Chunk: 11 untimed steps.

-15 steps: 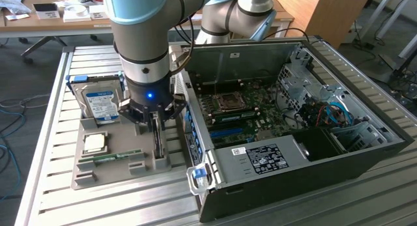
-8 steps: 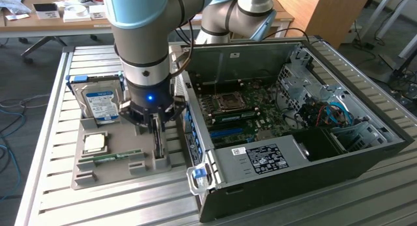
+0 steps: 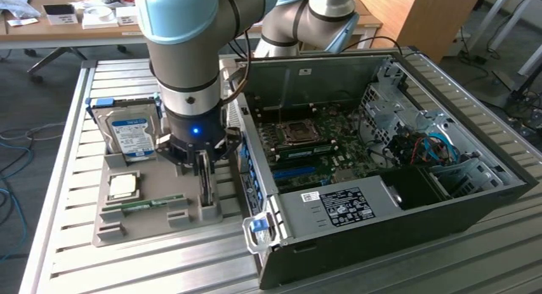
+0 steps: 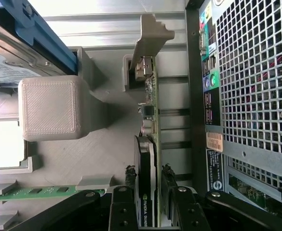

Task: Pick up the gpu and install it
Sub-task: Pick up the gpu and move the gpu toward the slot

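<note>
Gpu (image 4: 149,120): is standing on edge in the grey holder tray (image 3: 136,229), not yet lifted.
Gripper (image 4: 148,169): your fingers are straddling the card, spread apart, not clamping it.
Case (image 3: 474,199): is lying open just beside the tray, its motherboard (image 3: 322,148) exposed; pickup and install are both left to do.

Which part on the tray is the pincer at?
The gpu, standing on edge nearest the computer case, between the tips of the open pincer. The hard drive, processor and memory stick lie farther off.

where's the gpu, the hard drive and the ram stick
gpu (image 4: 143,168), wrist view, on its black body
hard drive (image 3: 134,134), exterior view, on the blue-white label
ram stick (image 3: 144,203), exterior view, middle of the green strip
</note>
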Tool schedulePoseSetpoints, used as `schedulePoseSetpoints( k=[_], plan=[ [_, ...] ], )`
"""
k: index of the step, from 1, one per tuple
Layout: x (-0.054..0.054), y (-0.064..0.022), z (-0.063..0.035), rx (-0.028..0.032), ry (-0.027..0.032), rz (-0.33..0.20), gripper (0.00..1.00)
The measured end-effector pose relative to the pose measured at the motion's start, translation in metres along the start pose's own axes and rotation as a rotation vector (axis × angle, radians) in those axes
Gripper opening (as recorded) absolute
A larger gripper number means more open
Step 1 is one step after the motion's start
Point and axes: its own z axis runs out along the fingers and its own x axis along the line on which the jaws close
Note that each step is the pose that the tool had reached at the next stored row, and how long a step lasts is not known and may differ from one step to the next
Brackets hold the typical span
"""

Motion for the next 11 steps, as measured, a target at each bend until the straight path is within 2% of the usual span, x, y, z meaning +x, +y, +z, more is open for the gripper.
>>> schedulePoseSetpoints(
  k=[11],
  plan=[
    [0.0002,0.0002,0.0057,-0.0020,0.0002,0.000,0.36]
  ],
)
